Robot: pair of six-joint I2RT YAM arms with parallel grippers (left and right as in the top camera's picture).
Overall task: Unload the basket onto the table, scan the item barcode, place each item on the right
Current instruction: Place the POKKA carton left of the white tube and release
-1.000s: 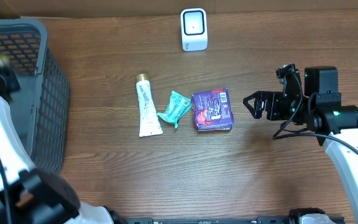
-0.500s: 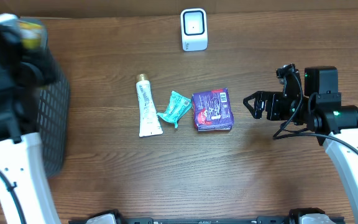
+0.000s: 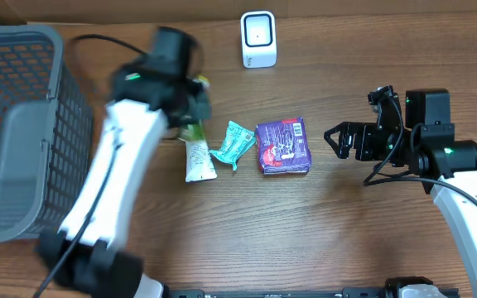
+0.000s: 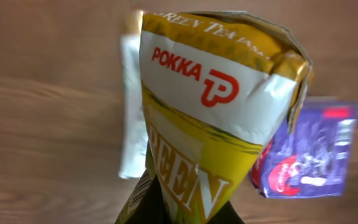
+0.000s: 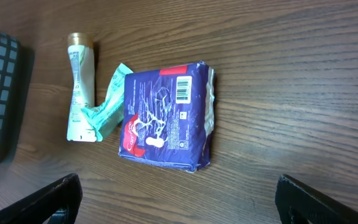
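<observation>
- Yellow and white with red POKKA lettering, the green tea carton (image 4: 210, 124) fills the left wrist view, its folded top toward the upper right of the frame.
- The left pincer (image 3: 189, 98) is closed tight on the carton's middle. In the overhead view it is blurred, in the upper left-centre of the frame, over the cap end of the tube.
- Three things lie in a row at mid-frame on the wooden surface (image 3: 247, 240). A white tube (image 3: 198, 157) is on the left and a purple packet (image 3: 283, 146) is on the right. A teal sachet (image 3: 233, 145) lies between them, close against both.
- In the right wrist view, the packet's barcode label (image 5: 183, 90) faces up.
- The right pincer (image 3: 335, 141) stands wide open and holds nothing. It is to the right of the purple packet and apart from it, with its fingers turned toward it.
- A grey basket (image 3: 48, 91) takes up the left edge of the overhead frame.
- A white scanner (image 3: 258, 39) stands at the top centre, well apart from the carton.
</observation>
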